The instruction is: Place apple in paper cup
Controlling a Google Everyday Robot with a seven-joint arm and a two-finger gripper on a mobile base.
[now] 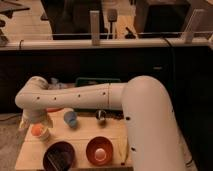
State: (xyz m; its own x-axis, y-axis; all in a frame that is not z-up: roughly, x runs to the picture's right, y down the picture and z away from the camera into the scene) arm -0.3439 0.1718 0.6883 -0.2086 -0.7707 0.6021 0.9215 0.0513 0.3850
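At lower left of the tabletop (85,134), the round apple (37,131) sits in the mouth of the upright paper cup (45,135), showing no long axis. Over it hangs the pincer (33,121), its state impossible to tell; the orange bowl (91,146) at bottom centre holds something pale

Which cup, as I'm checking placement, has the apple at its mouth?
The cream paper cup near the edge of the table, directly under the gripper: the orange apple sits at its mouth. The blue cup stands apart, nearer the middle.
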